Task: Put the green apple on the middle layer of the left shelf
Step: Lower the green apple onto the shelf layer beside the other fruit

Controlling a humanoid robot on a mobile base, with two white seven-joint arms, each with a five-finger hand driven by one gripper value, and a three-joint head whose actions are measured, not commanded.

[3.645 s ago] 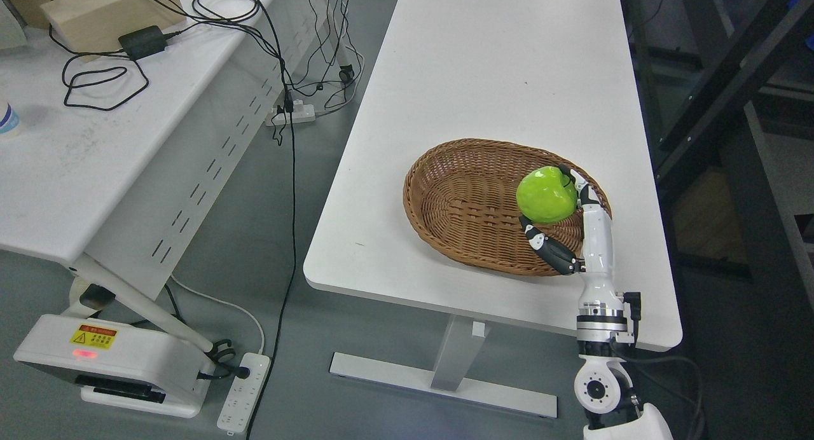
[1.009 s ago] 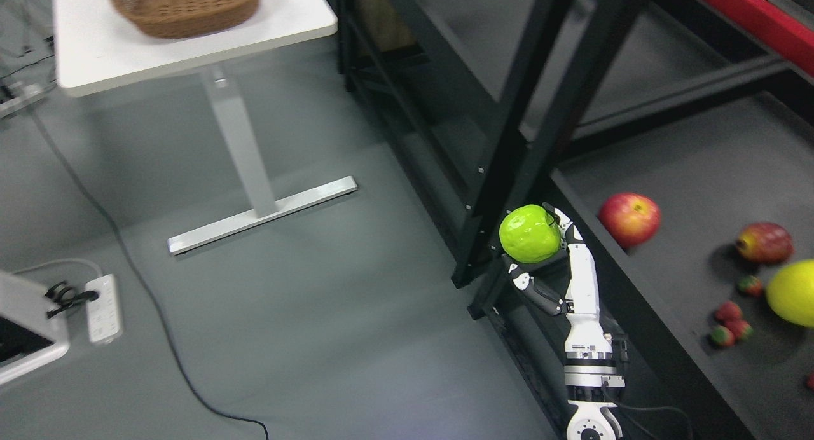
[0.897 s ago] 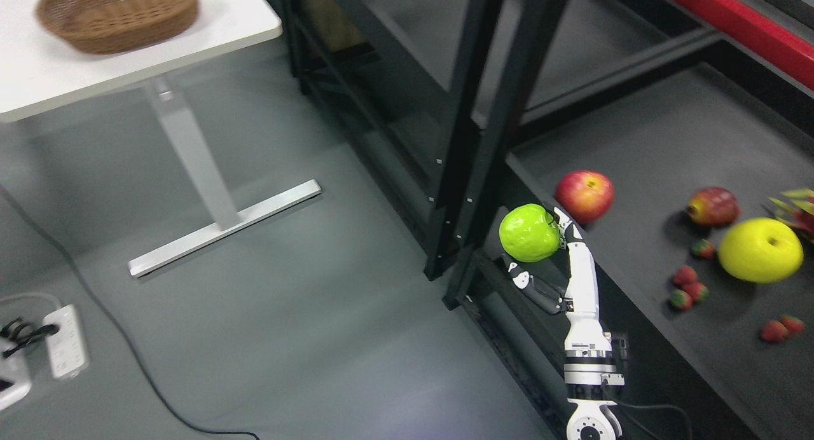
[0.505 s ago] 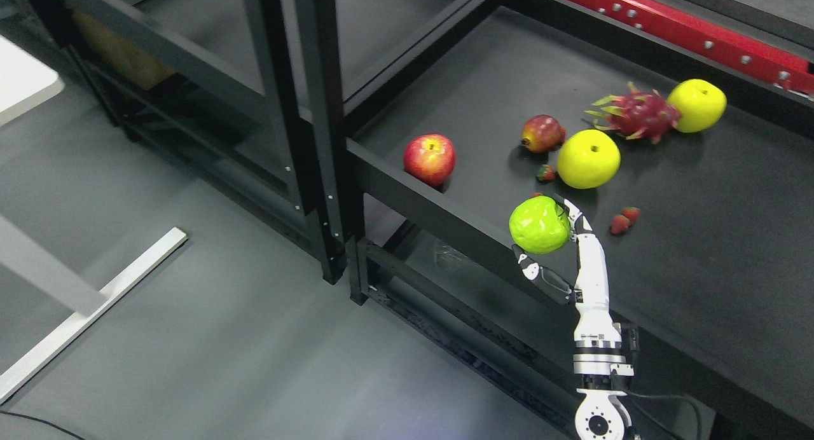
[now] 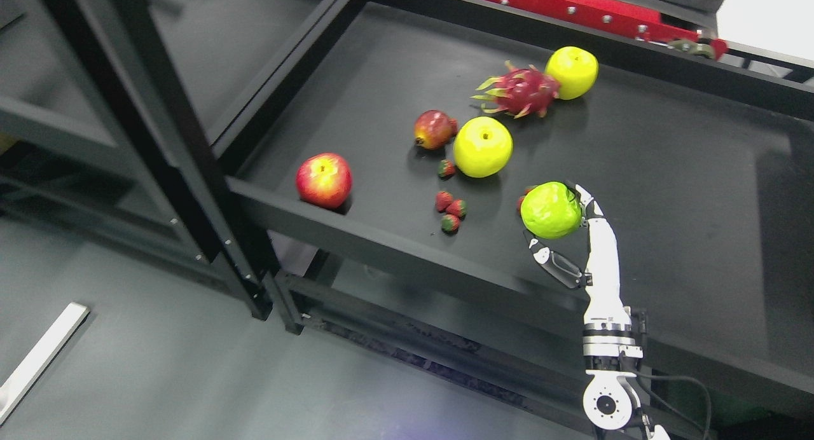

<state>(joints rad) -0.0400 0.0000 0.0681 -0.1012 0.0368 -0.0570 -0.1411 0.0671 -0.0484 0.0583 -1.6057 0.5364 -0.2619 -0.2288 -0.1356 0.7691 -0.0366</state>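
Observation:
My right hand (image 5: 563,236) holds the green apple (image 5: 551,210), fingers curled around it from behind and below. The white arm rises from the bottom right of the head view. The apple hangs over the front part of a black shelf layer (image 5: 668,192), just above its surface. The thumb (image 5: 556,265) shows under the apple. My left hand is out of view.
Fruit lies on this shelf layer: a red apple (image 5: 324,180) near the front left, a pomegranate (image 5: 433,129), two yellow apples (image 5: 482,147) (image 5: 571,72), a dragon fruit (image 5: 516,92), several strawberries (image 5: 449,210). Black uprights (image 5: 191,192) stand left. A red beam (image 5: 572,4) runs behind.
The camera has swung right, from the table with the basket to the black shelf. The hand keeps its hold on the apple, which now hangs over the shelf layer.

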